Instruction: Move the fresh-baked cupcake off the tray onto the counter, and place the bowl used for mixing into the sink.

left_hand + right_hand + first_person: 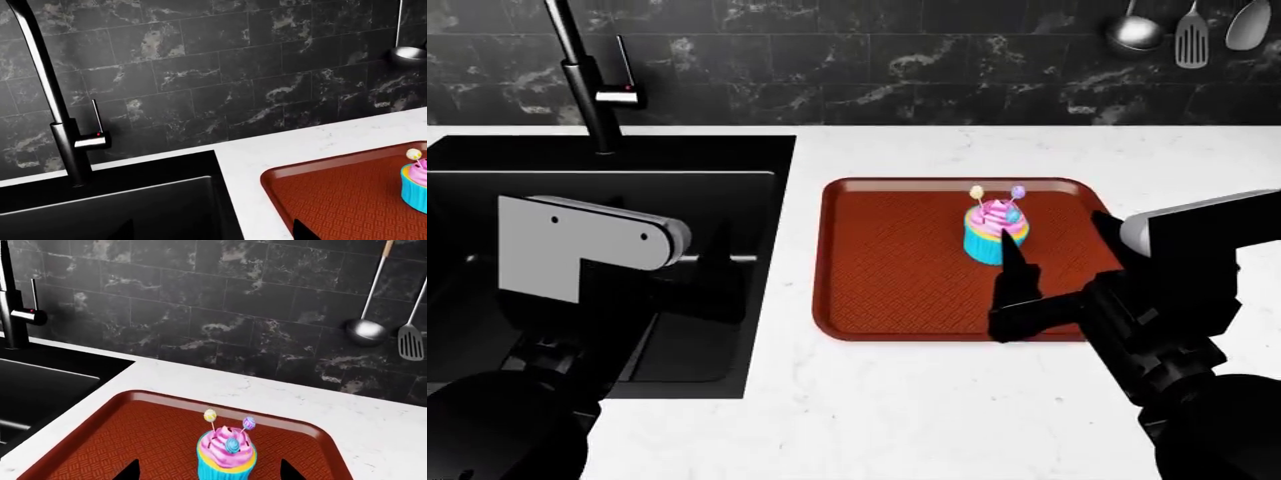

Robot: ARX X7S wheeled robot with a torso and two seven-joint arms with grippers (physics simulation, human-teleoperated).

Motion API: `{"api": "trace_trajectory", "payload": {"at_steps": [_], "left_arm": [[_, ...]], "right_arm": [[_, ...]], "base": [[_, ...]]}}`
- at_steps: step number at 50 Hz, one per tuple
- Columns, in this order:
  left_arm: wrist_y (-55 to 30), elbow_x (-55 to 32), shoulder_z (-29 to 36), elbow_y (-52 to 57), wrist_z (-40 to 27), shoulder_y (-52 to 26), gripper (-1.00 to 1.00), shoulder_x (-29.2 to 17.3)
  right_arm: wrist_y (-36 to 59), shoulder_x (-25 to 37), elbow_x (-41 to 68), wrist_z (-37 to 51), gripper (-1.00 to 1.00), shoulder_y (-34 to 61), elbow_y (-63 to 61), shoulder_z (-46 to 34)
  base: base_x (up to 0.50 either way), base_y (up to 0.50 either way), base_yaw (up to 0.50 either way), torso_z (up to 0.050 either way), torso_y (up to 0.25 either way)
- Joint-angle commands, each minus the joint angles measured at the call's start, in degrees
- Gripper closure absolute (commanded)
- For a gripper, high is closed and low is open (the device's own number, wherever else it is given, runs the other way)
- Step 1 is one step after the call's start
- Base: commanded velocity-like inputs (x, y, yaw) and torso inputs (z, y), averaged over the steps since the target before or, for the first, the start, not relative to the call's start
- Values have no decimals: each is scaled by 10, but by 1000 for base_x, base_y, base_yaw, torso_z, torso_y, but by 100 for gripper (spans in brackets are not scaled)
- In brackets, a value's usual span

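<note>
The cupcake [994, 232], pink-frosted in a blue wrapper, stands upright on the far part of the red-brown tray [894, 270]. My right gripper [1054, 235] hovers at it, open. In the right wrist view the cupcake [227, 452] sits between the two fingertips of the right gripper [210, 472], apart from both. My left gripper [213, 232] is open and holds nothing. It is over the black sink [133, 200]. The cupcake [415, 182] shows at that view's edge. The bowl is out of view.
A tall black faucet [581, 60] rises behind the sink [507, 170]. A ladle and spatulas [1188, 30] hang on the dark tiled wall. White counter [894, 400] runs in front of and to the right of the tray.
</note>
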Motion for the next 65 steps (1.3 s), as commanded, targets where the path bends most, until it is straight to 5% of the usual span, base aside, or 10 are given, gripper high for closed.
{"api": "trace_trajectory", "payload": {"at_steps": [1, 15, 30, 65], "left_arm": [[8, -3, 5, -6, -4, -1, -100, -3], [23, -5, 6, -8, -6, 11, -100, -8], [17, -12, 18, -10, -17, -2, -100, -7], [38, -19, 27, -23, -26, 8, -100, -16]], "right_arm": [[-3, -1, -8, 16, -100, -2, 17, -5], [171, -45, 66, 83, -100, 190, 227, -29], [66, -32, -23, 9, -100, 234, 340, -127], [-10, -56, -109, -73, -100, 265, 485, -270]], "base": [[0, 0, 0, 0, 0], [0, 0, 0, 0, 0], [0, 0, 0, 0, 0], [0, 0, 0, 0, 0]]}}
